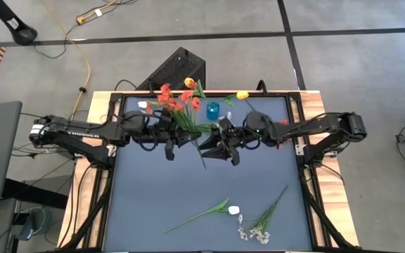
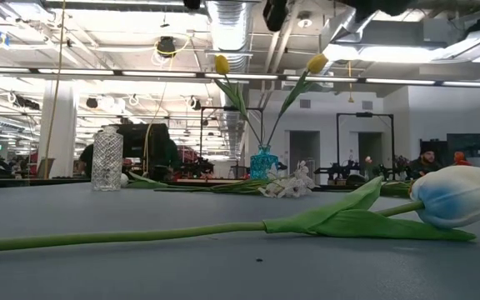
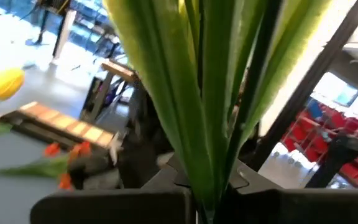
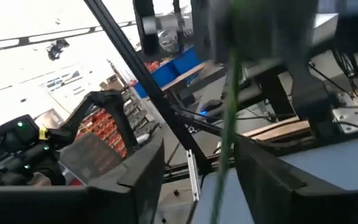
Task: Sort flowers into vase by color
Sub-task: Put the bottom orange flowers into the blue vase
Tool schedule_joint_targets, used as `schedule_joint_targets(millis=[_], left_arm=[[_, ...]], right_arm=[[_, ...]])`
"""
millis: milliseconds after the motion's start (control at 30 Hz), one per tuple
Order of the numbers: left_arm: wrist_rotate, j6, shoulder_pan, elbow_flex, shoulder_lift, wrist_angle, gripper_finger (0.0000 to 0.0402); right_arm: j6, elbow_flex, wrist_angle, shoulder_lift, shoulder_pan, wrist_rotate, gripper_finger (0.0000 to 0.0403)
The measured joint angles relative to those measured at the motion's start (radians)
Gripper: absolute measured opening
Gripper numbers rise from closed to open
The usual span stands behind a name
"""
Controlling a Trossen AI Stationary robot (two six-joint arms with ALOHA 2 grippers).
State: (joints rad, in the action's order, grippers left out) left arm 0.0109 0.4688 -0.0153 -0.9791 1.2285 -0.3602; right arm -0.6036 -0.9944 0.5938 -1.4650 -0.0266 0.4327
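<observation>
Mid-frame in the high view, the red flowers (image 1: 174, 100) are held by the stems in the left gripper (image 1: 171, 140), jaws clamped, prob. for a handover. The right gripper (image 1: 220, 149) is about half open around a stem (image 4: 229, 124), seemingly released. The blue vase (image 1: 213, 109) sits just above; a white flower (image 1: 232, 210) lies lower centre.

The high camera looks straight down on the whole surface (image 1: 188, 204). The low one sits at surface level, very near a white tulip (image 2: 461, 196) also seen from above. Each wrist camera looks closely past green stems (image 3: 210, 112).
</observation>
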Motion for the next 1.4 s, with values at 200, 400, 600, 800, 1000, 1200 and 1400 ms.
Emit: schedule_joint_targets(millis=[200, 400, 600, 800, 1000, 1200, 1400], left_arm=[[0.206, 0.042, -0.044, -0.001, 0.0, 0.082, 0.0001], [0.257, 0.062, -0.045, -0.001, 0.0, 0.123, 0.0], [0.349, 0.13, -0.045, 0.0, 0.0, 0.206, 0.0], [0.396, 0.142, -0.045, 0.0, 0.0, 0.212, 0.0], [0.405, 0.143, -0.045, 0.0, 0.0, 0.213, 0.0], [0.424, 0.155, -0.045, 0.0, 0.0, 0.214, 0.0], [0.457, 0.182, -0.045, 0.0, 0.0, 0.217, 0.0]], right_arm=[[0.077, -0.09, -0.234, 0.002, -0.026, 0.026, 0.0245], [0.219, -0.18, -0.473, -0.002, -0.025, -0.045, 0.0239], [0.27, -0.221, -0.508, -0.011, -0.022, -0.198, 0.0238], [0.302, -0.223, -0.53, -0.013, -0.004, -0.34, 0.0238], [0.293, -0.223, -0.533, -0.019, -0.005, -0.362, 0.0238], [0.291, -0.223, -0.51, -0.052, 0.022, -0.434, 0.0238], [0.289, -0.254, -0.514, -0.098, 0.048, -0.51, 0.0238]])
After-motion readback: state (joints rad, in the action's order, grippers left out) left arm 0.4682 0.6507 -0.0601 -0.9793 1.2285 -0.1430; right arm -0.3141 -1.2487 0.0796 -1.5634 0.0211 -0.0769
